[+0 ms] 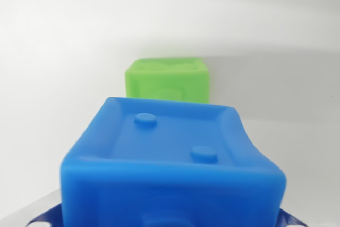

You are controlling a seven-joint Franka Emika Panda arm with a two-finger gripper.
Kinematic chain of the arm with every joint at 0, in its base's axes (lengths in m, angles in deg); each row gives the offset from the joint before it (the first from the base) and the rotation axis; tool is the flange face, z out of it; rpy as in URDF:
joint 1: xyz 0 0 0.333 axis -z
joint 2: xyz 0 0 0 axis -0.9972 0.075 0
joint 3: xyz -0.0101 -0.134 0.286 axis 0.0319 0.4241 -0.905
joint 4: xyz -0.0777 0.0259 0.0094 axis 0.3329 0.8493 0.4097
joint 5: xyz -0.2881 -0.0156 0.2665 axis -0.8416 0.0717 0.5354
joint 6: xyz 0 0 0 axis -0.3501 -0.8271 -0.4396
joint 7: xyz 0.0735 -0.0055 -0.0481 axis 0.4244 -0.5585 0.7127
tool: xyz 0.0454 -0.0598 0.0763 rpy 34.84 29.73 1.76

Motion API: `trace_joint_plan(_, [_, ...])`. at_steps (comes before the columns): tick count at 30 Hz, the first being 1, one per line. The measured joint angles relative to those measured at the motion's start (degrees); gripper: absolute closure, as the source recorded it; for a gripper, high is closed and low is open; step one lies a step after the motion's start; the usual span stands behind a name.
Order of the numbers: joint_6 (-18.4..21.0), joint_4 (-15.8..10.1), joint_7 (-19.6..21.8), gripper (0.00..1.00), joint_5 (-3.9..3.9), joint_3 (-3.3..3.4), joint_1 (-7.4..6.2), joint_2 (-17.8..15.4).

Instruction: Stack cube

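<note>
Blue cube fills the bottom of the wrist view w/ two round studs on top, green cube sits just behind it on white surface, gripper state tbh can't tell.

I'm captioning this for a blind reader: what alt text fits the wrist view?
A blue cube with two raised studs on its top face fills the foreground. A smaller-looking green cube sits behind it on a white surface.
</note>
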Motion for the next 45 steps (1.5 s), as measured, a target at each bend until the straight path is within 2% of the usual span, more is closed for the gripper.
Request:
trace_joint_plan(21, [-4.65,0.18,-0.01,1.0,0.0,-0.02,0.0,4.97])
trace_joint_plan(37, [-6.0,0.4,-0.01,1.0,0.0,-0.03,0.0,6.5])
trace_joint_plan(38, [-6.02,0.4,-0.01,0.0,0.0,-0.03,0.0,6.51])
trace_joint_plan(45, [-6.04,0.41,-0.01,0.0,0.0,-0.03,0.0,6.52])
